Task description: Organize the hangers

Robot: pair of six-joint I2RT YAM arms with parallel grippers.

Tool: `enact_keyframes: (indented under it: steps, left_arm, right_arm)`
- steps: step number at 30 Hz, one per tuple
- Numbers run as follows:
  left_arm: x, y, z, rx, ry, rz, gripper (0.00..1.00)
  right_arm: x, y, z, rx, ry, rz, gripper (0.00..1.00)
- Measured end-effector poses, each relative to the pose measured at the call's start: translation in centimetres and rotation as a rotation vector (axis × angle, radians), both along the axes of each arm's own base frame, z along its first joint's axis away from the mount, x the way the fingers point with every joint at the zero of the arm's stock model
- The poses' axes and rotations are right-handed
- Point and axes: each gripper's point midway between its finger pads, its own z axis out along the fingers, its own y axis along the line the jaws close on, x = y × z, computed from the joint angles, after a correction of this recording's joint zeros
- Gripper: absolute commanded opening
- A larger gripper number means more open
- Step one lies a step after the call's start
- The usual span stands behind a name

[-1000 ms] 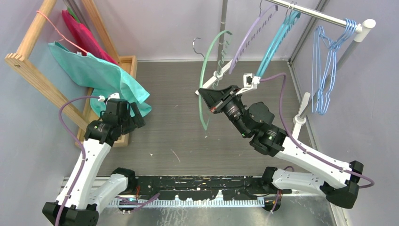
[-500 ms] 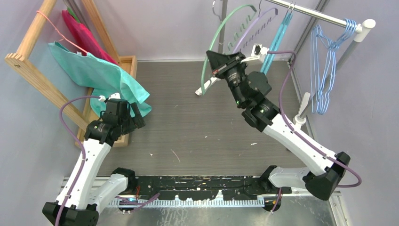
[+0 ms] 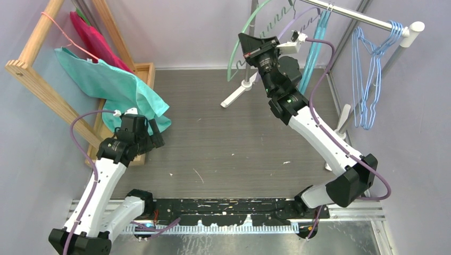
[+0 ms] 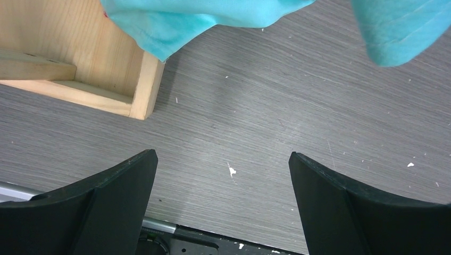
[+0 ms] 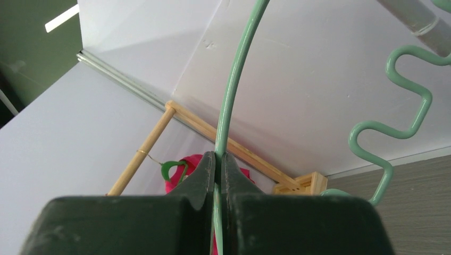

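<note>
Right hand [image 5: 218,159] is pinched shut on the thin arch of the green hanger [image 5: 222,133], holding it up high by the rail [image 3: 361,17]. Left hand [image 4: 223,175] is open and holding nothing. My worry is that such a skinny grip lets the hanger swivel. Then the hook misses the rail or snags its neighbours, and it drops to the surface.

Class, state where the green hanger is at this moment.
Top view, upper centre: the green hanger is pinched by its arched bar in the right gripper, just left of the lilac hanger near the silver rail.
</note>
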Motion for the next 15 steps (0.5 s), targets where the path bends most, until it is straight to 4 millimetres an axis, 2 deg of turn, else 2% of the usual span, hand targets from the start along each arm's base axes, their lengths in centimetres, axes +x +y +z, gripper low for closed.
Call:
enact_keyframes:
  steps: [8, 15]
  left_arm:
    - [-0.4, 0.1, -1.1, 0.007, 0.029, -0.002, 0.98]
    - [-0.4, 0.1, -1.2, 0.008, 0.033, -0.003, 0.98]
  right_arm:
    - [4.2, -2.7, -0.6, 0.056, 0.029, -0.071, 0.01]
    - [6.6, -4.8, -2.1, 0.106, 0.072, -0.112, 0.01]
